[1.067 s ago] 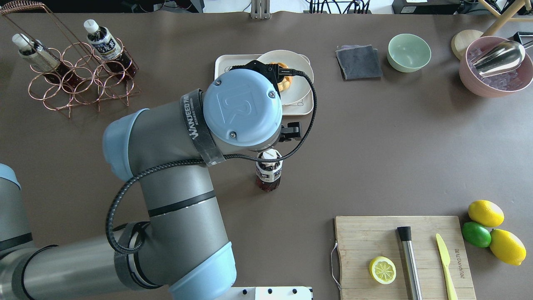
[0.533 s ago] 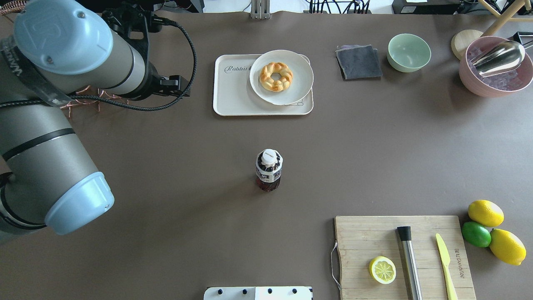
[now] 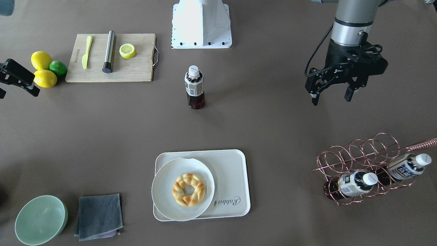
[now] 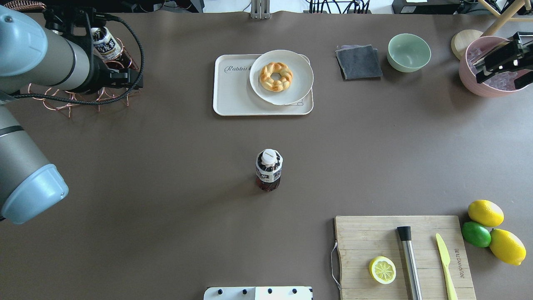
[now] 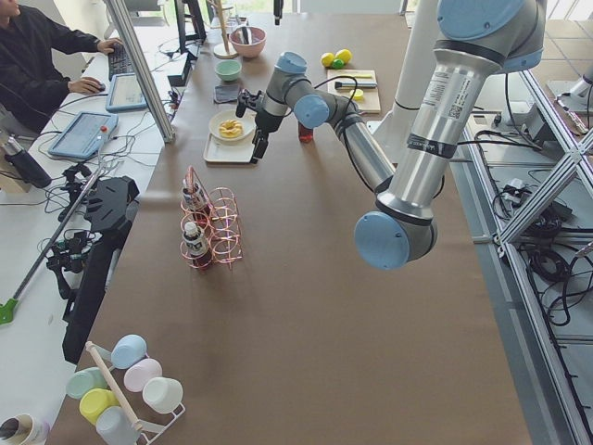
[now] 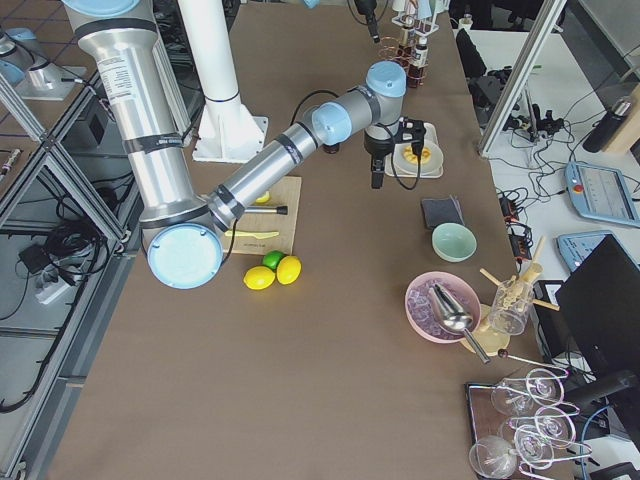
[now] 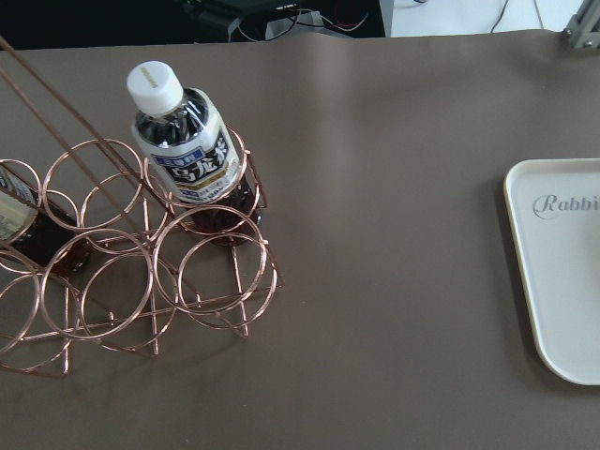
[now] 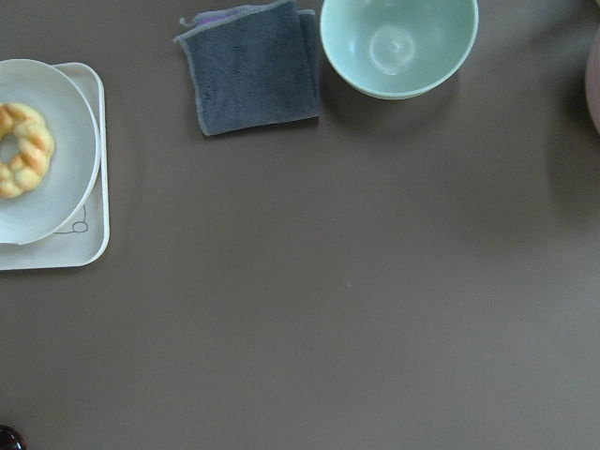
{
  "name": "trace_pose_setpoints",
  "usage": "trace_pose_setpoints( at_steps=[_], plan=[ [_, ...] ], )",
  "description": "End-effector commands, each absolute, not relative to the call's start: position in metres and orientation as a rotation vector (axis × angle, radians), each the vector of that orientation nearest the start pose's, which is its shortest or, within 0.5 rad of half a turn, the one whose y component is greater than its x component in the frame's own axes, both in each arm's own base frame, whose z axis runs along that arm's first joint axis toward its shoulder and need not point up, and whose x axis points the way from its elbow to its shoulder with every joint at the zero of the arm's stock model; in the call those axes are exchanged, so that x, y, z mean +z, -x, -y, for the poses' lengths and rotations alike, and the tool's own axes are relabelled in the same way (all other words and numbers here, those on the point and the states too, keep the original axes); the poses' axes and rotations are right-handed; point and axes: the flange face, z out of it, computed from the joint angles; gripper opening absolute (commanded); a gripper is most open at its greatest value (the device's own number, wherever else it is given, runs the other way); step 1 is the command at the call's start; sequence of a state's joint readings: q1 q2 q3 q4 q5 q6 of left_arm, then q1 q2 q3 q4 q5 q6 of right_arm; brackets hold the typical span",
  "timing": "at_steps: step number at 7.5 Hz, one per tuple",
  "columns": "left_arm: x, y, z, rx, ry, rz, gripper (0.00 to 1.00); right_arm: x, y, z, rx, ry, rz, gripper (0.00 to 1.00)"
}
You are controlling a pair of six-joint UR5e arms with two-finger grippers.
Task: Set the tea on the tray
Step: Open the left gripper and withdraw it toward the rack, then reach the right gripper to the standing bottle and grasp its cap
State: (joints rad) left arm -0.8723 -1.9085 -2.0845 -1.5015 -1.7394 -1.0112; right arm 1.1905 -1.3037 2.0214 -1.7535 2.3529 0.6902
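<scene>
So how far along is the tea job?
Nothing done: the tray holds only the doughnut plate; one tea stands on the table apart from it. Nothing in hand: left claw open, empty, near the rack. Left: grasp a tea, tray it.

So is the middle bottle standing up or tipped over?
Standing up: the bottle sits on its base, white cap on top.

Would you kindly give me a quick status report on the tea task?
Left hand open, empty, near rack. Right hand open, empty. Tea upright mid-table, off tray. Plate covers half the tray.
</scene>
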Motion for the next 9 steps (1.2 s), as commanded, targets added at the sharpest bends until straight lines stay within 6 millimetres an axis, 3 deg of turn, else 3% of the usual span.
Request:
trace_pose_setpoints(
  at_steps=[1, 2, 3, 4, 5, 6, 7, 8, 9],
  plan=[
    [0.327, -0.208, 0.496, -0.235, -0.309, -0.652, 0.98, 0.255, 0.243, 0.5, 0.046, -0.068, 0.902, 1.0],
    [0.37, -0.167, 0.491, -0.142, -0.279, -0.603, 0.98, 0.223, 0.287, 0.48, 0.058, -0.057, 0.919, 1.0],
    [0.404, -0.125, 0.49, -0.104, -0.267, -0.555, 0.98, 0.196, 0.313, 0.458, 0.043, -0.047, 0.953, 1.0],
    [0.426, -0.082, 0.49, -0.081, -0.284, -0.518, 0.98, 0.178, 0.338, 0.424, 0.018, -0.078, 0.961, 1.0],
    [0.451, -0.055, 0.487, -0.055, -0.238, -0.54, 0.98, 0.169, 0.363, 0.401, -0.013, -0.126, 0.944, 1.0],
    [0.486, -0.032, 0.484, -0.033, -0.183, -0.56, 0.98, 0.164, 0.373, 0.395, -0.012, -0.12, 0.939, 1.0],
    [0.518, -0.005, 0.483, 0.038, -0.173, -0.536, 0.98, 0.145, 0.386, 0.387, -0.02, -0.123, 0.916, 1.0],
    [0.537, 0.02, 0.482, 0.104, -0.184, -0.516, 0.98, 0.118, 0.404, 0.379, 0.002, -0.118, 0.889, 1.0],
    [0.55, 0.034, 0.481, 0.118, -0.178, -0.515, 0.98, 0.102, 0.423, 0.376, 0.003, -0.116, 0.884, 1.0]
  ],
)
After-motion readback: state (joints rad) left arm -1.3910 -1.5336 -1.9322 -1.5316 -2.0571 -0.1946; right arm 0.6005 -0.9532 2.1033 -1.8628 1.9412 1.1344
